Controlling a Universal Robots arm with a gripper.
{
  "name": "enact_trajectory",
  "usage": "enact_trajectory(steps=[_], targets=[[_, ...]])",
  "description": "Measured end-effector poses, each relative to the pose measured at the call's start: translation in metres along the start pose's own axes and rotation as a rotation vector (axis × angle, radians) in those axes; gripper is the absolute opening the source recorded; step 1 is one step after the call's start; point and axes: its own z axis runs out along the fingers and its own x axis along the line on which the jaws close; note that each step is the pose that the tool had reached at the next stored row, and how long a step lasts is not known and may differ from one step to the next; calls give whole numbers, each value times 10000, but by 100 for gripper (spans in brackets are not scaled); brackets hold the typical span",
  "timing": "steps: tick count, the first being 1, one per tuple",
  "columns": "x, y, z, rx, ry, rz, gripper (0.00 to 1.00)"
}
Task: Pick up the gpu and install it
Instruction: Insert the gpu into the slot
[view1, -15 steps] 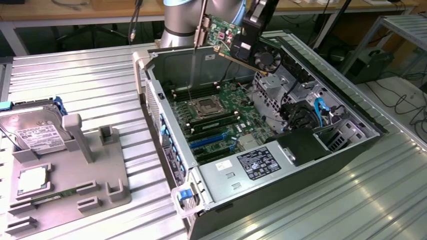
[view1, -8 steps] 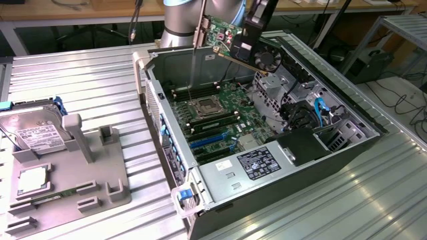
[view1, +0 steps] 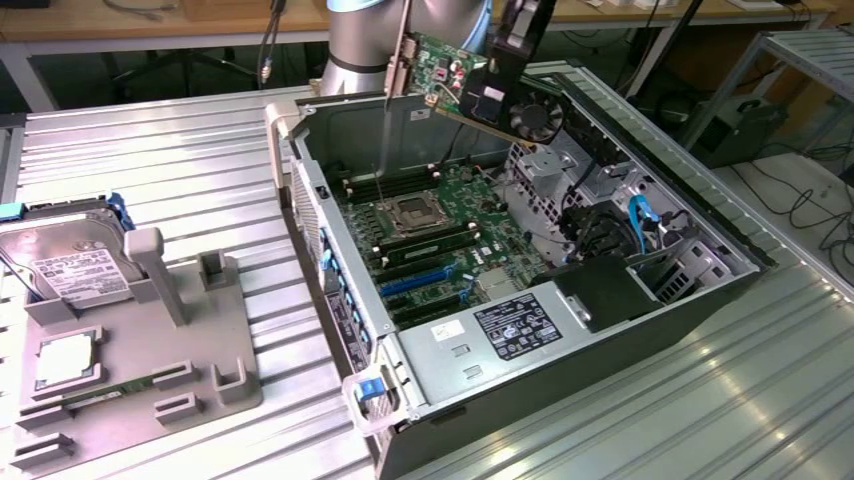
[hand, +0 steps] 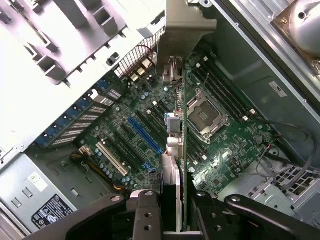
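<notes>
A ribbed metal tabletop carries an open black computer case, its green motherboard bare, and a grey plastic holder with a silver hard drive. The pincer is clamped on the gpu, a flat green card with a black fan, tilted above the case.

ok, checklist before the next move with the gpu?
1. gpu clamped in the gripper: ok.
2. gpu held above the open case, touching nothing inside: ok.
3. Blue slot bare, nothing lying in it: ok.
4. Card edge lined up with the blue slot: not ok, it hangs off to one side and at an angle to it.
5. Blue cable away from the slot: ok.
6. Card's contact edge undamaged: cannot tell.
</notes>
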Motion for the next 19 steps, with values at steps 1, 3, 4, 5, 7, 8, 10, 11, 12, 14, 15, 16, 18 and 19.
enact_trajectory(steps=[1, 3, 4, 5, 7, 8, 10, 11, 12, 14, 15, 16, 18, 19], targets=[[0, 0, 0, 0, 4, -49, 28], [0, 0, 0, -1, 10, -136, 28], [0, 0, 0, -2, 30, -402, 28], [0, 0, 0, -3, 43, -577, 28], [2, -2, 0, -7, 81, -1095, 28], [3, -3, 0, -9, 113, -1530, 28], [5, -5, 0, -14, 167, -2257, 28], [5, -5, 0, -16, 197, -2650, 28], [5, -5, 0, -20, 246, -3301, 28], [5, -5, 0, -24, 292, -3922, 28], [6, -5, 0, -26, 311, -4175, 28], [6, -5, 0, -27, 319, -4286, 28], [6, -6, 0, -27, 329, -4430, 28], [6, -6, 0, -28, 333, -4479, 28]])
